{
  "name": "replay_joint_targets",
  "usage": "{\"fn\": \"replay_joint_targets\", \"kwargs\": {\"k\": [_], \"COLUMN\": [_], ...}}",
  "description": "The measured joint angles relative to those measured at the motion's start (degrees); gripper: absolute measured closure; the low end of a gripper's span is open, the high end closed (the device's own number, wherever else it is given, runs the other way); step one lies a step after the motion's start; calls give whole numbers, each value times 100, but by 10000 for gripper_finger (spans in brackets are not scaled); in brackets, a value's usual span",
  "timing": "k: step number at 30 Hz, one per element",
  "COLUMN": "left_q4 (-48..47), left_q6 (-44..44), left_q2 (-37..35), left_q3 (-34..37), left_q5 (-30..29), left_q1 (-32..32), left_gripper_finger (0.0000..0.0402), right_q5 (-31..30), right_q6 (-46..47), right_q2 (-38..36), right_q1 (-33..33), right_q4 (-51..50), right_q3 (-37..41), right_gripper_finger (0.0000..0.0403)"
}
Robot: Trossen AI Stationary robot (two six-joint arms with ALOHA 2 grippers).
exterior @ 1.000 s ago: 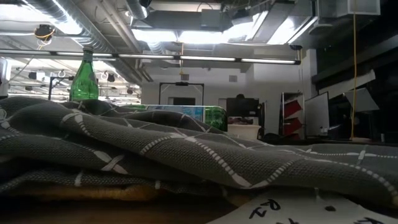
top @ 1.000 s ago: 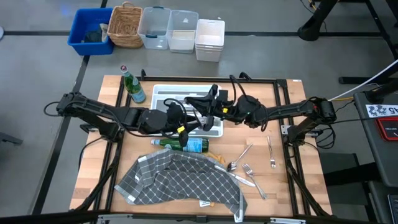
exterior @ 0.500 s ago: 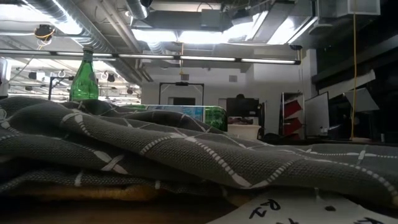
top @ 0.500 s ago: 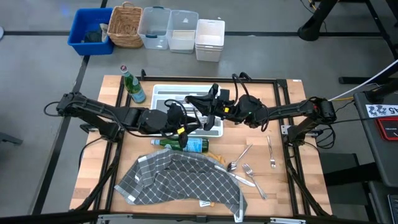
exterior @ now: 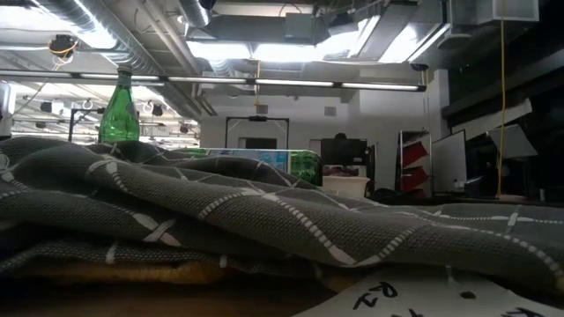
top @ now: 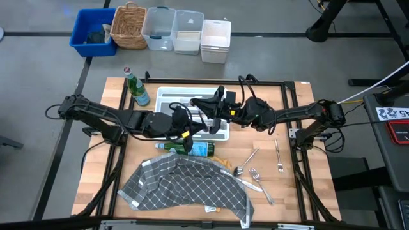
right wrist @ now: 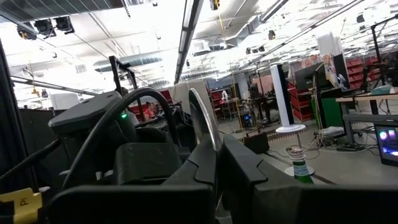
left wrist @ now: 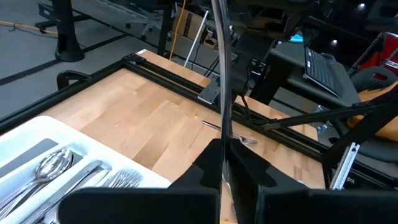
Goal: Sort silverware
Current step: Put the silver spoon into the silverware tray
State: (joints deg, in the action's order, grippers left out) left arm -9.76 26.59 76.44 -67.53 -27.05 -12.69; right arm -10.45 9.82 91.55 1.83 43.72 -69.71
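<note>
Steel everywhere: loose silverware [top: 255, 171] lying on the bench [top: 300, 191] right of the grey cloth [top: 185, 185], more already sorted in the white tray [top: 167, 96]. Both hands meeting over that tray, left hand [top: 208, 122] and right hand [top: 214, 108] nearly touching. Looks like a handoff. Left hand [left wrist: 227, 158] clamped on a slim utensil [left wrist: 222, 74] standing upright between its fingers; right hand [right wrist: 217, 168] pinched on a shiny curved piece [right wrist: 205, 121] too. Probably the same piece, can't tell. Tray slots right below, but a long drop. Low view useless, all cloth and green bottle [exterior: 118, 113].
</note>
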Motion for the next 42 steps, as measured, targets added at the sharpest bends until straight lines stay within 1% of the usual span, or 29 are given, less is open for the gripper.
{"fn": "replay_joint_targets", "kwargs": {"k": [8,14,19,23,26,32,36,42], "left_q4": [9,21,71,71,72,338,310,293], "left_q6": [0,286,299,271,138,-62,-81,-87], "left_q2": [0,4,125,285,295,289,286,284], "left_q3": [0,0,2,2,2,4,6,5], "left_q5": [3,-18,-32,-26,-19,40,44,23], "left_q1": [0,9,11,9,7,7,-3,-11], "left_gripper_finger": [396,370,349,342,352,392,394,398], "right_q5": [4,-4,-3,-3,-3,80,194,161], "right_q6": [2,11,13,2,5,6,7,8], "right_q2": [0,0,0,0,0,-11,-11,-11], "right_q1": [0,0,0,0,0,5,5,7], "right_q4": [-1,-6,-22,-35,-25,72,37,17], "right_q3": [0,0,0,0,0,-7,-9,-9], "right_gripper_finger": [386,386,386,386,386,386,386,386]}}
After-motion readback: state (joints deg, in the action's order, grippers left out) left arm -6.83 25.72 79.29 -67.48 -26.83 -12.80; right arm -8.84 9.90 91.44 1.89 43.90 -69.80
